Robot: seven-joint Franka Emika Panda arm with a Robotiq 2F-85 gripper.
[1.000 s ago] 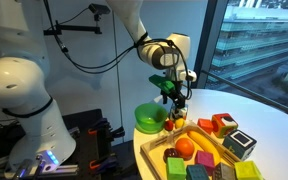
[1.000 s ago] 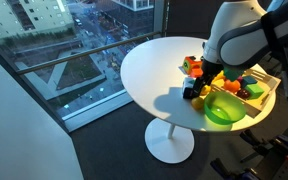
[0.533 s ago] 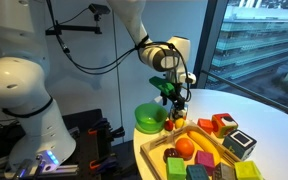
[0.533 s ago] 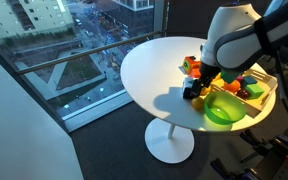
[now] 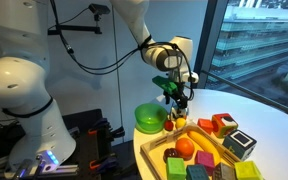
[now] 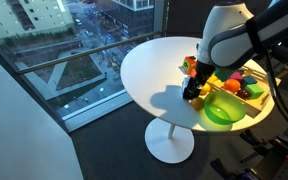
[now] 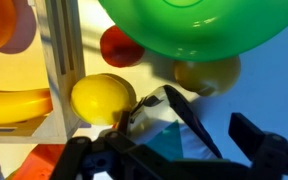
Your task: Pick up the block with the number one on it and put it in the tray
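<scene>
An upper-floor office or lab: floor-to-ceiling windows [image 6: 64, 50] overlook city buildings [image 6: 44, 20] beside a round white table [image 6: 149, 70].

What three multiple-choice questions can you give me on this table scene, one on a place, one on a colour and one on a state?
1. Where does the green bowl stand?
A. on the table beside the tray
B. inside the tray
C. on the floor

2. What colour is the table top?
A. black
B. white
C. red

3. What state is the tray in?
A. empty
B. upside down
C. holding several things

Answers:
1 A: in both exterior views the bowl sits on the table next to the tray's rim.
2 B: the bare top shows white.
3 C: an orange ball and blocks lie inside it.
</scene>
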